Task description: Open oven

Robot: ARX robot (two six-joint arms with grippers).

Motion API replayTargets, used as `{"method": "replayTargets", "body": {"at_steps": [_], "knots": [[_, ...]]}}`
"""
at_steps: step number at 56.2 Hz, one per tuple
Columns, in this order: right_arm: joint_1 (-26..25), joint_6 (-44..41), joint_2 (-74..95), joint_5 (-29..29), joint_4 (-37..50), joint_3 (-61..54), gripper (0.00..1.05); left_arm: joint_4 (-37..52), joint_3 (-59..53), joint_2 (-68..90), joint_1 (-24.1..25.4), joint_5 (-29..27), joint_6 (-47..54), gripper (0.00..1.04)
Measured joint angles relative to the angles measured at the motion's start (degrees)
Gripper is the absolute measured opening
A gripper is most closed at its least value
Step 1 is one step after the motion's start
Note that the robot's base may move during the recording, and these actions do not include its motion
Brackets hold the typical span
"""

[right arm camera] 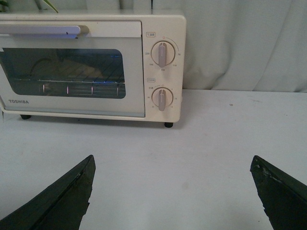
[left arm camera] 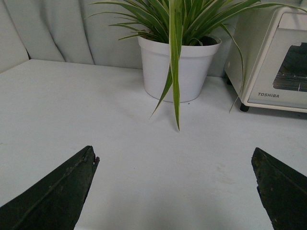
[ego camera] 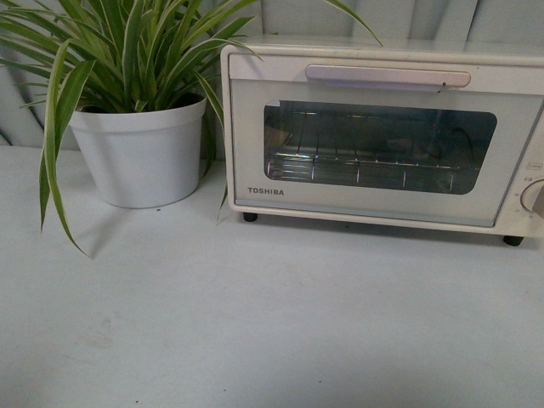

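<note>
Oven (right arm camera: 72, 72) well beyond right tool (right arm camera: 172, 159)

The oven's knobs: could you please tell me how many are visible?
2, both on the oven beside its door: an upper knob and a lower knob beneath it. None seem hidden.

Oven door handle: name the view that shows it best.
The front view: the whole handle runs across the top of the shut door of the oven. The right wrist view shows only one end, the rest out of frame. The left wrist view shows just a corner of the oven, no handle.
</note>
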Motion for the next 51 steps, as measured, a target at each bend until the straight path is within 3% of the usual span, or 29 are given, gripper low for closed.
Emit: {"method": "replayTargets", "body": {"at_steps": [32, 37, 51], "knots": [[0.00, 0.00, 0.00, 0.00, 0.00, 0.00, 0.95, -0.11, 0.02, 0.09, -0.09, -0.24, -0.15, 0.98], [0.00, 0.00, 0.00, 0.02, 0.00, 0.00, 0.95, -3.69, 0.87, 3.48, -3.04, -6.99, -7.74, 0.98], [0.00, 0.00, 0.00, 0.00, 0.00, 0.00, 0.95, 6.99, 6.45, 23.98, -12.04, -6.99, -30.10, 0.98]]}}
